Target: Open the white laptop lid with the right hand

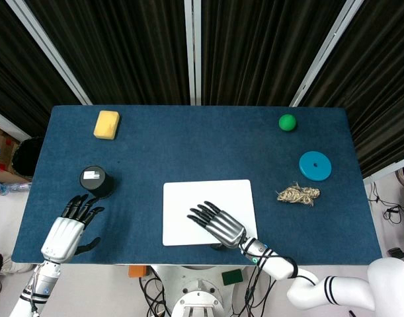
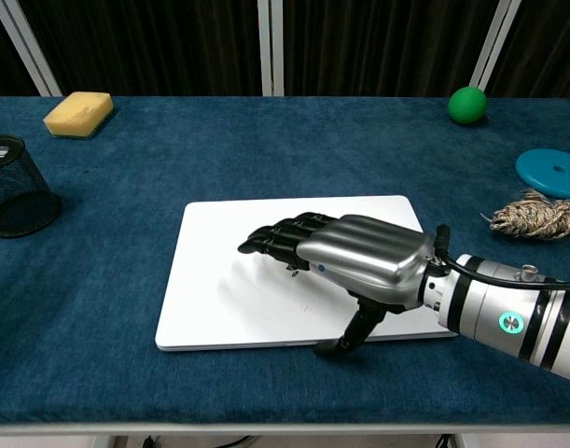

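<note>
Presently, lid: white laptop [image 2: 266,280] is judged stiff, smooth, slippery; closed flat.
Grip point: near front edge is advised.
Right hand [image 2: 354,261]: spread above lid, nothing held; thumb is set at front edge.
Left hand [image 1: 68,231]: open, nothing held.

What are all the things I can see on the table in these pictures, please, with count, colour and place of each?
laptop: one, white, near middle of the table, lid looks about closed
sponge: one, yellow, far left corner
mesh cup: one, black, left side
ball: one, green, far right
disc: one, blue, right side
bundle of twine: one, tan, right of the laptop, in front of the disc
table: one, dark blue cover
curtain: black, behind the table
left hand: one, silver with black fingers, over the near left corner, holding nothing
right hand: one, silver with black fingers, over the laptop lid, thumb down at its front edge
</note>
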`<state>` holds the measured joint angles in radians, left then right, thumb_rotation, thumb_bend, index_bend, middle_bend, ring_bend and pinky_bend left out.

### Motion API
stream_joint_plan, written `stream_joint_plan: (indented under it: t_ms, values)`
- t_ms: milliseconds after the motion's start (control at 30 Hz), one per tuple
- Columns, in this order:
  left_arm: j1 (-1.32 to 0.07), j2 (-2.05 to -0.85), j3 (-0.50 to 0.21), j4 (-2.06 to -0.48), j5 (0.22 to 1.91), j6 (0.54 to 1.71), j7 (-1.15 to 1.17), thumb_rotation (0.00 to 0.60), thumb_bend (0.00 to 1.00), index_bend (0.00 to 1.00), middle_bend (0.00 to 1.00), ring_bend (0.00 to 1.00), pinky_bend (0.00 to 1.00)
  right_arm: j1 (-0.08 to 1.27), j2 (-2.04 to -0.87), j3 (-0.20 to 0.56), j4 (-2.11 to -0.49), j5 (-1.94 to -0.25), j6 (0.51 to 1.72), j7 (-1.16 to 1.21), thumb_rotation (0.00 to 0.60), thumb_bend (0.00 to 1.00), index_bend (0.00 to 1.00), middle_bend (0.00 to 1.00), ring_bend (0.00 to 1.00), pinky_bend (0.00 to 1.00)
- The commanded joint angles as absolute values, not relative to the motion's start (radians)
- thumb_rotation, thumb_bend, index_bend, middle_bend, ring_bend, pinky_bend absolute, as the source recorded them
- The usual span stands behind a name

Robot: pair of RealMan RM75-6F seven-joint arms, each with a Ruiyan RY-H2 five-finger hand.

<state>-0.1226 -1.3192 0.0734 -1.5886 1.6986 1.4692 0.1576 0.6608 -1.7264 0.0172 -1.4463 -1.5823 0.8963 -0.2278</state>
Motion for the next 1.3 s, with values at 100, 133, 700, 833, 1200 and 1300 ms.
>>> stream_joint_plan:
  t_ms: [100,133,700,833,1200,1300]
  values:
    - [-0.122,-1.324,0.079,-1.577,1.69,1.46,0.14,0.6,0.16,0.24,0.12,0.03,0.08,0.675,-1.713,0.033,-1.47,-1.546,0.876,-0.276,0.6,0.19,0.0,0.0,0.0,0.0]
    - [-0.121,-1.326,0.08,-1.573,1.688,1.458,0.136,0.6,0.16,0.24,0.12,0.03,0.08,0.678,-1.711,0.038,-1.475,-1.536,0.873,-0.289,0.6,0.19,0.0,0.0,0.0,0.0]
    - [-0.137,-1.426,0.149,-1.45,1.716,1.371,0.006,0.6,0.16,0.22,0.12,0.03,0.08,0.694,-1.753,0.077,-1.468,-1.514,0.941,-0.471,0.6,0.46,0.0,0.0,0.0,0.0]
    - [-0.162,-1.471,0.166,-1.411,1.751,1.337,-0.015,0.6,0.15,0.22,0.12,0.03,0.08,0.704,-1.752,0.1,-1.493,-1.485,0.94,-0.524,0.6,0.4,0.0,0.0,0.0,0.0]
    - [-0.228,-1.547,0.16,-1.355,1.782,1.279,-0.04,0.6,0.15,0.21,0.12,0.03,0.07,0.72,-1.762,0.118,-1.516,-1.434,0.949,-0.61,0.6,0.4,0.0,0.0,0.0,0.0]
    - [-0.255,-1.566,0.151,-1.346,1.791,1.262,-0.038,0.6,0.16,0.21,0.12,0.03,0.07,0.725,-1.768,0.116,-1.514,-1.427,0.952,-0.624,0.6,0.4,0.0,0.0,0.0,0.0]
